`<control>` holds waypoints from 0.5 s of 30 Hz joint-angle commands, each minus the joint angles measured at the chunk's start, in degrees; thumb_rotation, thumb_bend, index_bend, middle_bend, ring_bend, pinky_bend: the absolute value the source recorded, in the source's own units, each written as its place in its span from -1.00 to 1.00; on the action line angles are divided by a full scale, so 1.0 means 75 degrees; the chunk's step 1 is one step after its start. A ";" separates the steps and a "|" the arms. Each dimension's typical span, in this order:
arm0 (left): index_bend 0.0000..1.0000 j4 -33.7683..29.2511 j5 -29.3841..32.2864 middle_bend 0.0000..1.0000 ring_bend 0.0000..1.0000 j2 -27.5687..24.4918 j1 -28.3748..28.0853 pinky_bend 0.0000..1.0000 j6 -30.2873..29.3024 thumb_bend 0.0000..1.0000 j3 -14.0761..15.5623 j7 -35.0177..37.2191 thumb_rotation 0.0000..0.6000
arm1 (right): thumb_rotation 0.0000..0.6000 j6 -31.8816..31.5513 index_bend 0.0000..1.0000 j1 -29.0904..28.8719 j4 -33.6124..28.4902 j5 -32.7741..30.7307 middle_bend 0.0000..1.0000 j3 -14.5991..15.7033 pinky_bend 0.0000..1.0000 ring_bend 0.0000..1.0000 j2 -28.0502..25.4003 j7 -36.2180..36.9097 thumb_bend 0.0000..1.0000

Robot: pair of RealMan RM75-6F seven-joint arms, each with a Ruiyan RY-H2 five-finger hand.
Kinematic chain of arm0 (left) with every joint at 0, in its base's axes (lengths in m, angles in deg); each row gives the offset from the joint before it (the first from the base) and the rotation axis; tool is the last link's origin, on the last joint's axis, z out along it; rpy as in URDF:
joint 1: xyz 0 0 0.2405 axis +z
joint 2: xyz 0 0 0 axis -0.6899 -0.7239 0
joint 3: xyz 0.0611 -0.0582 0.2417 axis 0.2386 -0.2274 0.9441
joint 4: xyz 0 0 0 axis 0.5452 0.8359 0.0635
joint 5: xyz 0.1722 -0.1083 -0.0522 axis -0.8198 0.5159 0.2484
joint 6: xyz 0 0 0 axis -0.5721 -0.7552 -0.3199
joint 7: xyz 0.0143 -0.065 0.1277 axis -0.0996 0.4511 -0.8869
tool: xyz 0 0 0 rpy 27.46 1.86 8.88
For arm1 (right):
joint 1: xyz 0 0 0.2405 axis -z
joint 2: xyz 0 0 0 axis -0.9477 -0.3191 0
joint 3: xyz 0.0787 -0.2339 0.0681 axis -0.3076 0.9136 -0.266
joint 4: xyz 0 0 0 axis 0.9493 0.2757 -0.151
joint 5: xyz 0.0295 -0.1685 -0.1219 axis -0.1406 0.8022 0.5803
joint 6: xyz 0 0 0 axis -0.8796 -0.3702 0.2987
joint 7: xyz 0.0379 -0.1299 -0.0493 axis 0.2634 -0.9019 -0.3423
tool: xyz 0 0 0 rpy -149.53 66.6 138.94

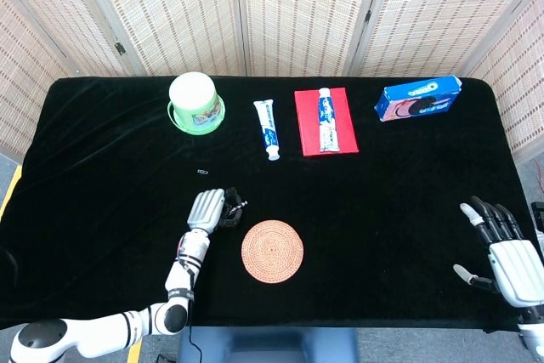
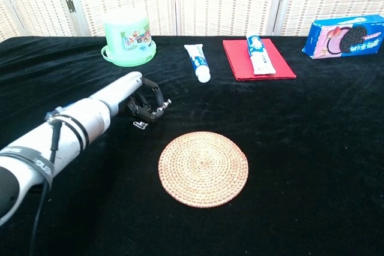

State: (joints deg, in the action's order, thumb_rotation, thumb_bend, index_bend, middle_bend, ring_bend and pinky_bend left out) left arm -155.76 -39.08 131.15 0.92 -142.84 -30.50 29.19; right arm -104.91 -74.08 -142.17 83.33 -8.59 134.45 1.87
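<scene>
knobbed silver rod held in the curled left hand (image 1: 209,209), just left of the woven coaster (image 1: 272,250), not yet on it; a paper clip (image 2: 140,125) lies nearby.

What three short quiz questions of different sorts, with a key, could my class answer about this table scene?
1. True or false: a toothpaste tube lies on the red cloth.
2. What is nearest the left hand? A) woven mat B) cookie box C) green tub
3. Fill in: the right hand holds ____.

Key
1. True.
2. A: the woven mat lies just beside it; the cookie box and green tub stand at the far edge.
3. Nothing; its fingers are spread.
</scene>
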 commanded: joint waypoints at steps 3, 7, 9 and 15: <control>0.75 0.0516 -0.0084 1.00 1.00 0.0232 -0.0172 1.00 0.0286 0.56 -0.0004 0.0245 1.00 | 1.00 -0.0078 -1.00 0.0069 0.0058 -0.0064 -1.00 -0.0012 -1.00 -1.00 -0.0008 0.0065 -0.64; 0.75 0.0738 -0.0094 1.00 1.00 0.0236 -0.0150 1.00 0.0417 0.56 0.0001 0.0441 1.00 | 1.00 -0.0083 -1.00 0.0082 0.0087 -0.0117 -1.00 -0.0035 -1.00 -1.00 -0.0005 0.0095 -0.64; 0.75 0.0841 -0.0102 1.00 1.00 0.0228 -0.0131 1.00 0.0450 0.56 -0.0002 0.0519 1.00 | 1.00 -0.0064 -1.00 0.0074 0.0087 -0.0109 -1.00 -0.0033 -1.00 -1.00 0.0004 0.0071 -0.64; 0.75 0.0745 -0.0220 1.00 1.00 0.0027 -0.0023 1.00 0.0324 0.56 -0.0024 0.0632 1.00 | 1.00 0.0013 -1.00 0.0033 0.0052 -0.0089 -1.00 -0.0030 -1.00 -1.00 0.0033 -0.0038 -0.64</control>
State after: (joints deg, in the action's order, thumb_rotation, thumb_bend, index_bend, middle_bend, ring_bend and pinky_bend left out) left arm -149.82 -40.53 131.73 0.53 -140.12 -30.62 33.83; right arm -104.85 -73.80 -141.76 82.65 -8.82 134.68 1.61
